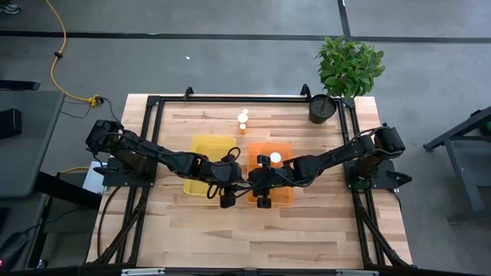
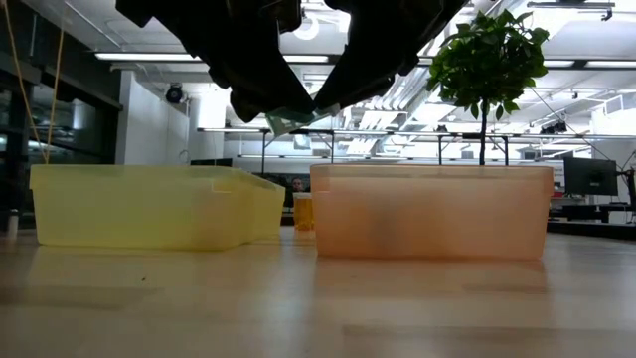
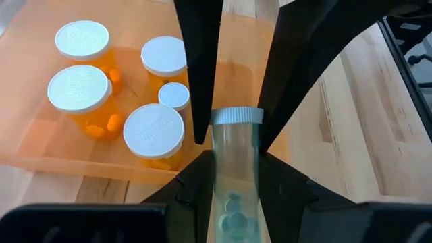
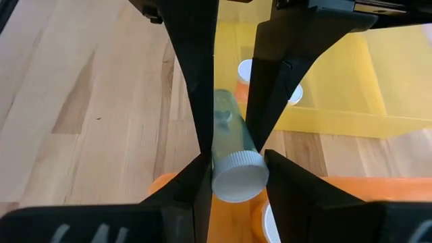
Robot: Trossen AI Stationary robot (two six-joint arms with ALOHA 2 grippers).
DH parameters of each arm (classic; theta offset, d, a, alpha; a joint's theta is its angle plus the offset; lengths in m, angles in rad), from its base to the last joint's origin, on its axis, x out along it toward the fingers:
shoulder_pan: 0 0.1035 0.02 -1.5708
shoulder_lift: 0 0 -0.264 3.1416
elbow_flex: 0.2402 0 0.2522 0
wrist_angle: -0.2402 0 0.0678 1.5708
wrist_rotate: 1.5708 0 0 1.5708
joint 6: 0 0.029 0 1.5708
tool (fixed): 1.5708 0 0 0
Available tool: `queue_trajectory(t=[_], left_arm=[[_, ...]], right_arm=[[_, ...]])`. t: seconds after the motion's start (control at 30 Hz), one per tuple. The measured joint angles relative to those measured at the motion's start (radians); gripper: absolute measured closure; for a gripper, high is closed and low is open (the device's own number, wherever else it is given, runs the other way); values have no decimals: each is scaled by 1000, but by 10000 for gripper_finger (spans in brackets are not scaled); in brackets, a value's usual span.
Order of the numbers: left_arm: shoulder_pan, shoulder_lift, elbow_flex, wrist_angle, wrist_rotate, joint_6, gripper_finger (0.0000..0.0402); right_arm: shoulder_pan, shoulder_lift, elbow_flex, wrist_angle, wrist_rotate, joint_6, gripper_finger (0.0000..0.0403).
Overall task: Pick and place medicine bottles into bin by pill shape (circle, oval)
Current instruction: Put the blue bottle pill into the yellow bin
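A clear medicine bottle (image 3: pixel 235 169) with a ribbed white cap and blue-green pills inside hangs in the air between the yellow bin (image 1: pixel 211 157) and the orange bin (image 1: pixel 288 149). Both grippers meet on it: my left gripper (image 3: pixel 235 177) is shut on its body, my right gripper (image 4: pixel 236 165) on its cap end. In the low view it shows as a greenish patch (image 2: pixel 293 119) under the dark arms. Several orange bottles (image 3: pixel 91 101) stand in the orange bin. Two white caps (image 4: pixel 246 71) show in the yellow bin. My left gripper pinches the bottle's clear body (image 3: pixel 233 196), toward its bottom end, between its two fingers. It comes slanting down from the table's left and lies along the bottle, which is clear of the table. My right gripper pinches the bottle's cap end (image 4: pixel 239 177) between its two fingers. It comes slanting down from the table's right, along the bottle. The cap points back toward this gripper's wrist, and the bottle is lifted clear.
A few more medicine bottles (image 1: pixel 243 120) stand on the table beyond the bins. A potted plant (image 1: pixel 345 69) stands at the far right corner. Bare wood lies between the bins and the near edge.
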Motion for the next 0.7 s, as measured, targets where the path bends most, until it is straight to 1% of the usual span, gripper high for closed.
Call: queue_trajectory(t=[0.4, 0.53, 0.6, 0.7], left_arm=[[0, -1, 0, 0, 0, 0, 310], [-1, -1, 0, 0, 1, -1, 310], [-1, -1, 0, 0, 3, 0, 310], [0, 0, 0, 1, 3, 0, 310]], right_arm=[[-2, 0, 0, 5, 1, 8, 297], [-2, 0, 0, 10, -28, 11, 296], [-2, 0, 0, 10, -28, 11, 290], [-2, 0, 0, 15, -19, 14, 265]])
